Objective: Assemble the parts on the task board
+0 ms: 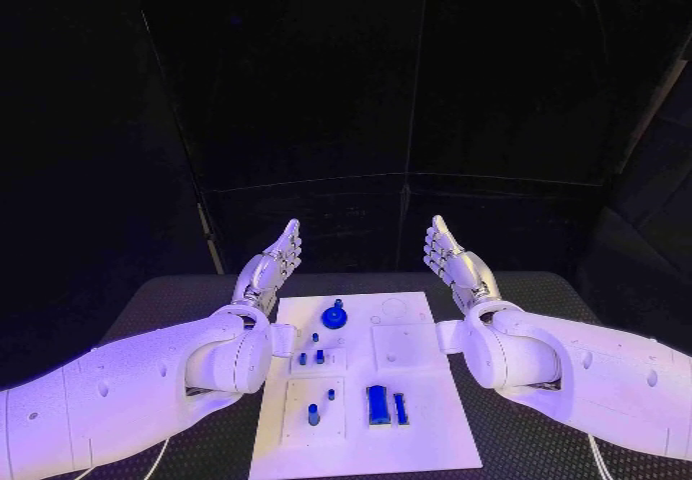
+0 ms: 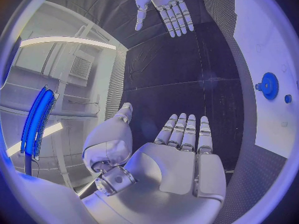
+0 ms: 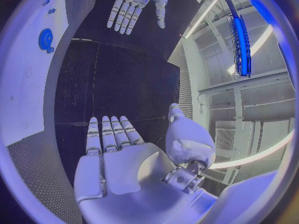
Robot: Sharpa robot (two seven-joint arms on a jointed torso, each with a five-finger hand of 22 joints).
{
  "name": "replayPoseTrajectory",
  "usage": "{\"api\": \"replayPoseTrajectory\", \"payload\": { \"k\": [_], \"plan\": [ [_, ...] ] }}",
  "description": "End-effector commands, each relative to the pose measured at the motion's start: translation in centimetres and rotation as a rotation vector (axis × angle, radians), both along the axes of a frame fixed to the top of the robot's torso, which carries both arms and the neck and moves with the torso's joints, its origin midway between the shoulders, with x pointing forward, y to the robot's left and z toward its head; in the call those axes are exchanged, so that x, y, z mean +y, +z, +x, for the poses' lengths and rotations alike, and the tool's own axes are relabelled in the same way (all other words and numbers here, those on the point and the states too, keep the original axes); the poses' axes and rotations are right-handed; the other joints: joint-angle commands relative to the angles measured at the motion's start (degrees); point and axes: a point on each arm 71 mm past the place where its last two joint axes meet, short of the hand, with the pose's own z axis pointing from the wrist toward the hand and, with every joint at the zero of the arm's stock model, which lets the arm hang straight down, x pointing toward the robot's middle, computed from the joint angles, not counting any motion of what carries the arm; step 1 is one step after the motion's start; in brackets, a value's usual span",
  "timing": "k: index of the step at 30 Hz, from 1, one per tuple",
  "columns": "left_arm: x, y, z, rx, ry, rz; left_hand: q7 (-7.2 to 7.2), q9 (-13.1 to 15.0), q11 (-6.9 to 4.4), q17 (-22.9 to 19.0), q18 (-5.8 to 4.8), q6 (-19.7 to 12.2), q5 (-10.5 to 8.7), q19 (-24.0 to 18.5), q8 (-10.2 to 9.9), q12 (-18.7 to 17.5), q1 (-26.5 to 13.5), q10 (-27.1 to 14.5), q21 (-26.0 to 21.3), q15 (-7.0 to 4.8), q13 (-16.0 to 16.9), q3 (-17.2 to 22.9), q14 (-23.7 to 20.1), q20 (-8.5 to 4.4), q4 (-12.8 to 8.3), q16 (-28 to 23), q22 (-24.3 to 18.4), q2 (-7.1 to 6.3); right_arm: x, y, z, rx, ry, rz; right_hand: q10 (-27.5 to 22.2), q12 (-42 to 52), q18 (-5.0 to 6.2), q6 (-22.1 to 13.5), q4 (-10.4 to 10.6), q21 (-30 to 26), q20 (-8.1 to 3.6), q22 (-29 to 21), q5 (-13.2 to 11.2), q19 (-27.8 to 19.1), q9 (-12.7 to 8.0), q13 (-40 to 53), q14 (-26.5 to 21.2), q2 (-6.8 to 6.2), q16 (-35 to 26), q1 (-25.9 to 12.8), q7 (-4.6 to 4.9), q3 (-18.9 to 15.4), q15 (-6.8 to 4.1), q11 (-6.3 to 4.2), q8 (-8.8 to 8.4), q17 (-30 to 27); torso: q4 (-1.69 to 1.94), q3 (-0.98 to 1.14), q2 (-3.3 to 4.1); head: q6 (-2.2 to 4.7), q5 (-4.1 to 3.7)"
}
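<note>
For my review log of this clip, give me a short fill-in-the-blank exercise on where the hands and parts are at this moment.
1. The left hand and the right hand both hold ____.
2. The fingers of both hands are stretched out ____, not curled.
3. The blue gear lies on the white task board, at the end nearer the ____.
4. Both hands are raised at the board's ____ end.

Missing words: nothing; straight; hands; far

no readable text, labels, brands or numbers anywhere in these views
</note>
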Motion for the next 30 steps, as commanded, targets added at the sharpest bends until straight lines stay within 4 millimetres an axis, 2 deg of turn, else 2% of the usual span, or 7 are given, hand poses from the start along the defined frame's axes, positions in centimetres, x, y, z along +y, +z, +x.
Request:
{"api": "replayPoseTrajectory", "payload": {
  "k": [1, 2, 11, 25, 26, 27, 30],
  "plan": [
    [0.38, 0.35, 0.03, -0.03, 0.07, 0.013, -0.22, -0.1, -0.3, -0.6, -2.12, -5.2, -0.44, -3.8, -0.2, -0.4, -7.3, -5.8, -0.3, -0.19, -0.1, -1.9, -4.9, -2.53, -0.1, -1.3, -2.7, 0.13, -0.34, 0.2, 0.03, -0.007, -0.061, 0.015, -4.8, -1.2, -2.16, -4.8, 0.0, -2.3, -2.41, -0.5, -1.0, -4.1, -0.2, -0.3, -5.1, -0.07, -0.3, -7.6, -0.74, 1.9, -0.22, -0.39, -0.23, -0.3, -0.01, 0.02, -0.07, 0.0, -0.01],
    [0.38, 0.35, 0.03, -0.03, 0.07, 0.013, -0.22, -0.1, -0.3, -0.6, -2.12, -5.8, -0.44, -4.1, -0.2, -0.4, -8.1, -6.4, -0.3, -0.19, -0.1, -6.0, -5.4, -2.53, -0.1, -1.3, -3.0, 0.13, -0.34, 0.2, 0.03, -0.007, -0.061, 0.015, -5.4, -1.2, -2.16, -5.4, 0.0, -2.3, -2.41, -0.5, -1.0, -4.6, -0.2, -0.3, -5.7, -0.07, -0.3, -8.5, -0.74, 1.9, -0.22, -0.39, -0.23, -0.3, -0.01, 0.02, -0.07, 0.0, -0.01],
    [0.38, 0.35, 0.03, -0.03, 0.07, 0.013, -0.22, -0.1, -0.3, -0.6, -2.12, -9.2, -0.44, -6.6, -0.2, -0.4, -12.8, -10.1, -0.3, -0.19, -0.1, -6.0, -8.6, -2.53, -0.1, -1.3, -8.6, 0.13, -0.34, 0.2, 0.03, -0.007, -0.061, 0.015, -8.4, -1.2, -2.16, -8.4, 0.0, -2.3, -2.41, -0.5, -1.0, -7.2, -0.2, -0.3, -9.0, -0.07, -0.3, -13.3, -0.74, 1.9, -0.22, -0.39, -0.23, -0.3, -0.01, 0.02, -0.07, 0.0, -0.01],
    [0.38, 0.35, 0.03, -0.03, 0.07, 0.013, -0.22, -0.1, -0.3, -0.6, -2.12, -12.2, -0.44, -11.9, -0.2, -0.4, -17.0, -13.4, -0.3, -0.19, -0.1, -6.0, -11.2, -2.53, -0.1, -1.3, -8.6, 0.13, -0.34, 0.2, 0.03, -0.007, -0.061, 0.015, -11.1, -1.2, -2.16, -11.1, 0.0, -2.3, -2.41, -0.5, -1.0, -13.2, -0.2, -0.3, -11.7, -0.07, -0.3, -17.7, -0.74, 1.9, -0.22, -0.39, -0.23, -0.3, -0.01, 0.02, -0.07, 0.0, -0.01],
    [0.38, 0.35, 0.03, -0.03, 0.07, 0.013, -0.22, -0.1, -0.3, -0.6, -2.12, -12.3, -0.44, -11.9, -0.2, -0.4, -17.2, -13.5, -0.3, -0.19, -0.1, -6.0, -15.3, -2.53, -0.1, -1.3, -8.6, 0.13, -0.34, 0.2, 0.03, -0.007, -0.061, 0.015, -15.2, -1.2, -2.16, -11.1, 0.0, -2.3, -2.41, -0.5, -1.0, -13.2, -0.2, -0.3, -11.9, -0.07, -0.3, -18.0, -0.74, 1.9, -0.22, -0.39, -0.23, -0.3, -0.01, 0.02, -0.07, 0.0, -0.01],
    [0.38, 0.35, 0.03, -0.03, 0.07, 0.013, -0.22, -0.1, -0.3, -0.6, -2.12, -16.4, -0.44, -11.9, -0.2, -0.4, -18.3, -18.1, -0.3, -0.19, -0.1, -6.0, -15.3, -2.53, -0.1, -1.3, -8.6, 0.13, -0.34, 0.2, 0.03, -0.007, -0.061, 0.015, -15.2, -1.2, -2.16, -15.2, 0.0, -2.3, -2.41, -0.5, -1.0, -13.2, -0.2, -0.3, -16.1, -0.07, -0.3, -18.1, -0.74, 1.9, -0.22, -0.39, -0.23, -0.3, -0.01, 0.02, -0.07, 0.0, -0.01],
    [0.38, 0.35, 0.03, -0.03, 0.07, 0.013, -0.22, -0.1, -0.3, -0.6, -2.12, -16.4, -0.44, -11.9, -0.2, -0.4, -22.9, -18.1, -0.3, -0.19, -0.1, -6.0, -15.3, -2.53, -0.1, -1.3, -8.6, 0.13, -0.34, 0.2, 0.03, -0.007, -0.061, 0.015, -15.2, -1.2, -2.16, -15.2, 0.0, -2.3, -2.41, -0.5, -1.0, -13.2, -0.2, -0.3, -16.1, -0.07, -0.3, -19.0, -0.74, 1.9, -0.22, -0.39, -0.23, -0.3, -0.01, 0.02, -0.07, 0.0, -0.01]
  ]
}}
